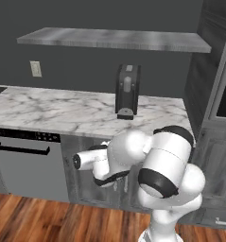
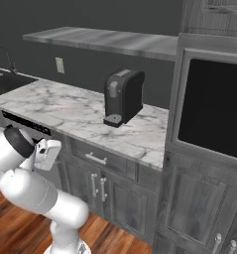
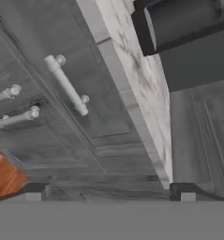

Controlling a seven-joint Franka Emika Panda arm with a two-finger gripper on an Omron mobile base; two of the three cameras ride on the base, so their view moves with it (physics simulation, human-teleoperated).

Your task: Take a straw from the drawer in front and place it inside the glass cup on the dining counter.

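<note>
**Open claw facing the closed drawer under the bench edge**

The claw is standing wide open, its two dark tips spread far apart at the bottom of the hand view and gripping nothing. In the right base view the white hand is hovering just in front of the cabinet fronts, below the front edge of the bench.

Just beyond the tips, the drawer is sitting fully shut, directly under the front edge of the bench. Its flat grey front is running lengthwise along that edge, and its small silver bar handle is lying parallel to the edge too; in the hand view, which is rolled, the bar is appearing slanted. In the right base view the same drawer is showing beneath the bench's right end, handle level. With the drawer shut, whatever is inside it is hidden.

Below the drawer, two cabinet door handles are showing, one partly cut off by the frame edge.

Farther back, a dark coffee machine is standing upright on the bench towards its back right corner. No writing on it is readable. To the left, a panel with a long black handle is sitting under the bench. A wall outlet and a shelf are hanging above.
</note>
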